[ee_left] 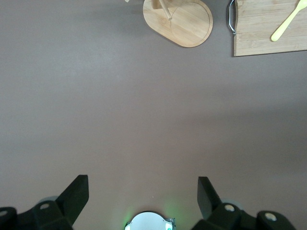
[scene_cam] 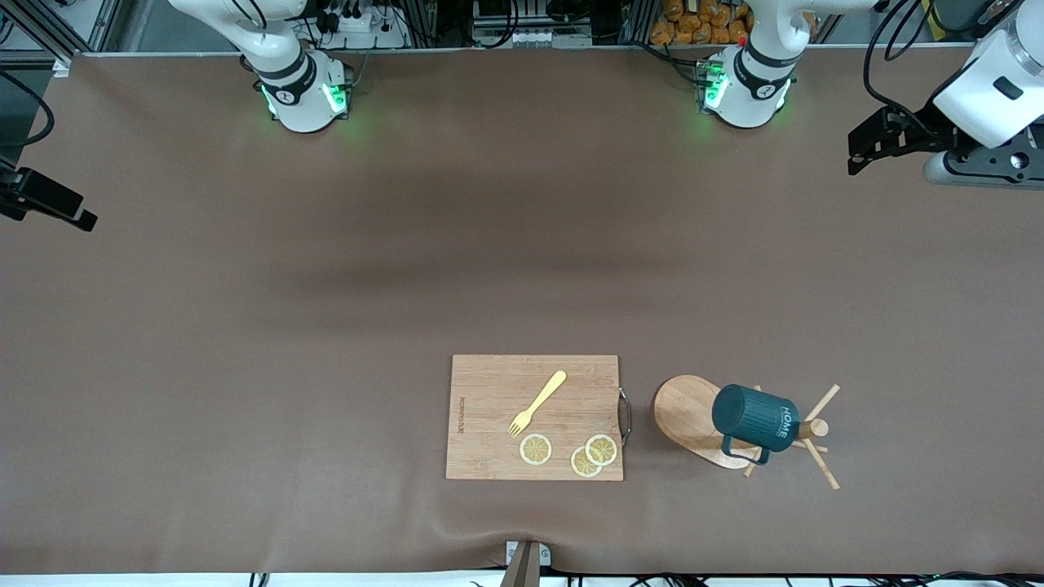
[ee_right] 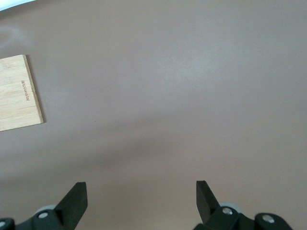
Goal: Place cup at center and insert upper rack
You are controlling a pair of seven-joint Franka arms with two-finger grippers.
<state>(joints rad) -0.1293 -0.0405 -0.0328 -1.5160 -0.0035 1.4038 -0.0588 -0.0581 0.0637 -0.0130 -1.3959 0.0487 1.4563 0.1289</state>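
Observation:
The dark teal cup (scene_cam: 750, 417) with white "HOME" lettering hangs on the upper rack (scene_cam: 683, 406), a light wooden mug tree with an oval base, toward the left arm's end of the table. In the left wrist view only the rack's base (ee_left: 184, 24) shows; the cup is cut off. My left gripper (scene_cam: 856, 153) hangs open over bare table beside its own base, well away from the rack, with nothing between its fingers (ee_left: 143, 184). My right gripper (scene_cam: 49, 200) waits open and empty (ee_right: 141, 189) over the right arm's end of the table.
A rectangular wooden cutting board (scene_cam: 489, 456) lies beside the rack. It carries a yellow fork (scene_cam: 538, 401) and three lemon slices (scene_cam: 535, 448). Its metal handle (scene_cam: 625, 416) faces the rack. The brown mat (scene_cam: 326, 326) covers the table.

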